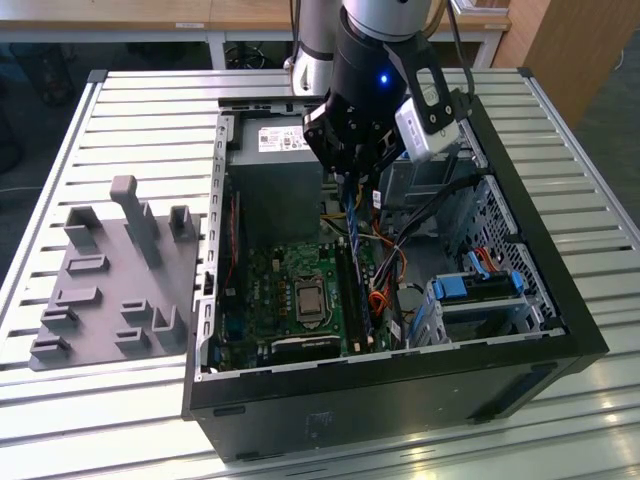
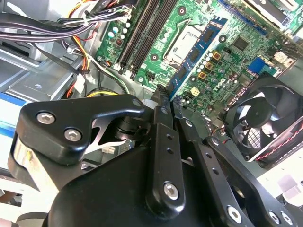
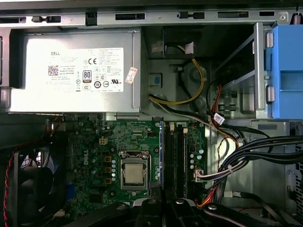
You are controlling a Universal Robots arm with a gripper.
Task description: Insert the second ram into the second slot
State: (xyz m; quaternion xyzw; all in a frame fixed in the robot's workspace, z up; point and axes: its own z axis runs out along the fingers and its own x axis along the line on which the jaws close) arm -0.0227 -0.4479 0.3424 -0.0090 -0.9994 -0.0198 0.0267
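Your pincer (image 2: 165, 97) is clamped on one end of the ram (image 2: 196, 52), so the rest of the blue stick reaches out lengthwise from the fingertips toward the board (image 2: 227, 61), leaving its chips and contact edge free. In the exterior view it hangs inside the open case (image 1: 560, 300), which lies on its side on the bench (image 1: 130, 110) so the board faces up to the arm. In the first wrist view the ram shows edge-on, a thin blue line just beside the black slots (image 3: 176, 151) and parallel to them, not seated by the look of it; whether its far end touches the board, you cannot tell
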